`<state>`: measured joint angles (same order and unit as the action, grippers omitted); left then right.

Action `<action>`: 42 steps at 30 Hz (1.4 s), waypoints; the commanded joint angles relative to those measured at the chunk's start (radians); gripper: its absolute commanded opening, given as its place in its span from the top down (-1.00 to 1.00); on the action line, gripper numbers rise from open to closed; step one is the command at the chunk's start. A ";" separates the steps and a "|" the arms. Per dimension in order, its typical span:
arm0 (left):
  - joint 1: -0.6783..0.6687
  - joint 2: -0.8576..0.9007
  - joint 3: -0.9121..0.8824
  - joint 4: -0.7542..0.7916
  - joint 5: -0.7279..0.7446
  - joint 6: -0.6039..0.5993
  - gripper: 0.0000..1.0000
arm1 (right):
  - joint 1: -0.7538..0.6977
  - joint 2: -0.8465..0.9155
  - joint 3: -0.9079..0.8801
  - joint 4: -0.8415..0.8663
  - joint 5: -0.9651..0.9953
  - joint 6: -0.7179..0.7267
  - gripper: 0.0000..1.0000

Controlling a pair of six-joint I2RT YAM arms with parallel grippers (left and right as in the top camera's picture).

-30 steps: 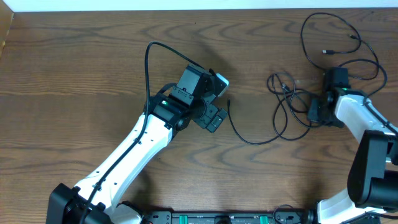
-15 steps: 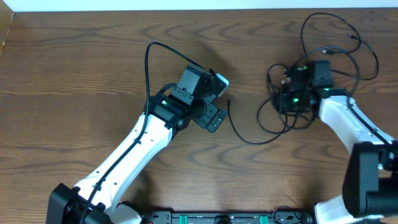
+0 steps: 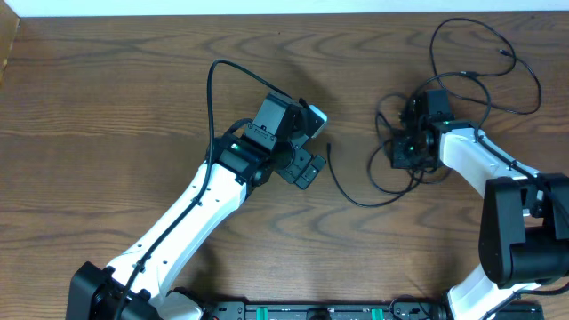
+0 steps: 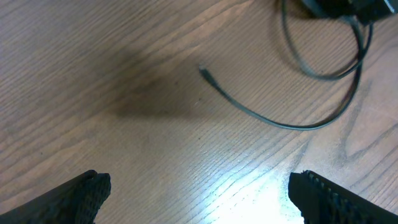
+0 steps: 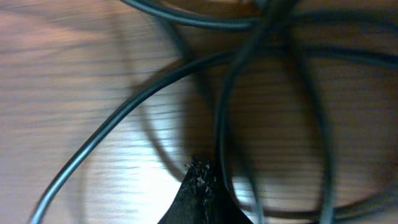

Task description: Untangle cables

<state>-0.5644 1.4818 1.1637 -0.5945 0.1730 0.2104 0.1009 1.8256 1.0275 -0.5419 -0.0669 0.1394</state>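
Several thin black cables (image 3: 465, 21) lie looped and tangled at the right of the wooden table (image 3: 107, 98). One black cable runs left from the tangle to a free plug end (image 3: 329, 147), which also shows in the left wrist view (image 4: 203, 70). My right gripper (image 3: 407, 148) is down in the tangle; in the right wrist view its fingers (image 5: 199, 177) meet in one tip against a black cable (image 5: 219, 134). My left gripper (image 3: 317, 142) is open and empty just left of the plug end, with its fingers wide apart in the left wrist view (image 4: 214, 199). No white cord is in view.
The thick black wire (image 3: 212, 98) of the left arm arcs above that arm. The table's far edge (image 3: 267, 13) runs along the top of the overhead view. Bare wood lies left of the left arm.
My right gripper has moved left and up into the tangle, and the cable loops have shifted left with it. The left arm has not moved.
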 commanded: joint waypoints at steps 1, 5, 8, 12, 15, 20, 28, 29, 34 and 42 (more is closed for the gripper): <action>0.003 0.003 0.012 0.000 -0.010 0.002 -0.96 | -0.043 0.037 -0.029 -0.035 0.298 0.025 0.98; 0.003 0.003 0.012 0.000 -0.010 0.002 -0.96 | -0.099 0.037 -0.026 -0.035 0.447 0.025 0.98; 0.003 0.003 0.012 0.000 -0.010 0.002 -0.96 | -0.160 0.037 -0.026 -0.014 0.484 0.026 0.98; 0.003 0.003 0.012 0.000 -0.010 0.002 -0.96 | -0.249 0.037 -0.026 0.044 0.479 0.024 0.98; 0.003 0.003 0.012 0.000 -0.009 0.002 -0.96 | -0.285 0.037 -0.026 0.057 0.369 0.005 0.98; 0.003 0.003 0.012 0.000 -0.009 0.002 -0.96 | -0.269 0.035 -0.025 -0.017 0.179 -0.066 0.98; 0.003 0.003 0.012 0.000 -0.010 0.002 -0.96 | -0.280 0.025 -0.025 -0.266 0.045 0.186 0.98; 0.003 0.003 0.012 0.000 -0.009 0.002 -0.97 | -0.280 0.025 -0.025 -0.267 0.027 0.174 0.98; 0.003 0.003 0.012 0.000 -0.010 0.002 -0.96 | -0.297 -0.003 0.042 -0.237 0.088 0.174 0.98; 0.003 0.003 0.012 0.000 -0.009 0.002 -0.96 | -0.311 -0.212 0.236 -0.301 0.162 0.174 0.97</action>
<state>-0.5644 1.4818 1.1637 -0.5945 0.1734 0.2104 -0.2073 1.7210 1.2270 -0.8333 0.0811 0.3027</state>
